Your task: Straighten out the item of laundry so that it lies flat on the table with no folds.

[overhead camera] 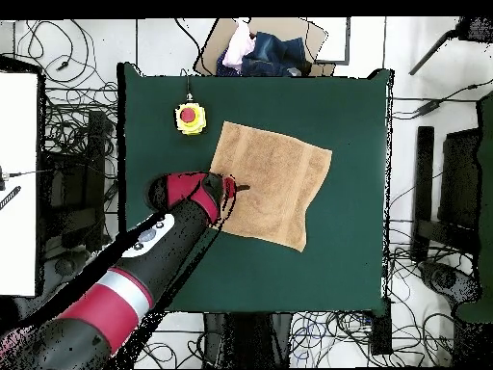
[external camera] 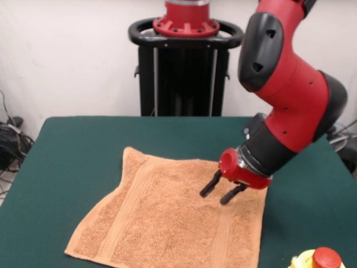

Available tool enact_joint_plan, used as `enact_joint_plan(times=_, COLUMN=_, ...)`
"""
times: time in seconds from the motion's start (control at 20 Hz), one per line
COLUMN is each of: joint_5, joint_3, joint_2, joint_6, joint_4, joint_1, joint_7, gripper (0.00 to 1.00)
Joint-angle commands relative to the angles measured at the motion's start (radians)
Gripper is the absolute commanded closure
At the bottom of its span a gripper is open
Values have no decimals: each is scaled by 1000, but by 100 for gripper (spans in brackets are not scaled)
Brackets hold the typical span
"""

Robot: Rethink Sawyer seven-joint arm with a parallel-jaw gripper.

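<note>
The item of laundry [external camera: 167, 218] is an orange-tan terry towel spread on the green table [external camera: 67, 151], turned at an angle, with band stripes near two edges. It looks nearly flat; its far left corner has a slight ripple. My gripper [external camera: 217, 190] hangs just above the towel's right part, fingers [external camera: 210, 184] apart with nothing between them. From overhead the towel [overhead camera: 274, 183] shows as a tilted square, and the gripper [overhead camera: 236, 188] sits over its edge nearest the arm.
A yellow box with a red button [external camera: 319, 259] stands at the table's near right corner, also seen overhead as the button box [overhead camera: 191, 118]. A pile of clothes [overhead camera: 255, 50] lies beyond the table edge. Cables cover the floor around.
</note>
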Motion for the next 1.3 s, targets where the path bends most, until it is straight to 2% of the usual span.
enact_joint_plan(times=0.05, joint_5=90, joint_3=110, joint_2=27, joint_6=84, joint_4=-102, joint_1=11, joint_7=326, gripper=0)
enact_joint_plan(times=0.5, joint_5=100, joint_3=99, joint_2=58, joint_6=99, joint_4=-144, joint_1=12, joint_7=358, gripper=0)
enact_joint_plan(times=0.65, joint_5=89, joint_3=105, joint_2=59, joint_6=78, joint_4=-127, joint_1=5, joint_7=347, gripper=0)
enact_joint_plan(times=0.75, joint_5=75, joint_3=126, joint_2=32, joint_6=25, joint_4=-68, joint_1=-13, joint_7=323, gripper=0)
enact_joint_plan(times=1.0, joint_5=41, joint_3=175, joint_2=-33, joint_6=-210, joint_4=109, joint_1=-71, joint_7=308, gripper=0)
enact_joint_plan(times=1.3, joint_5=-12, joint_3=239, joint_2=-70, joint_6=-368, joint_4=188, joint_1=-169, joint_7=248, gripper=0)
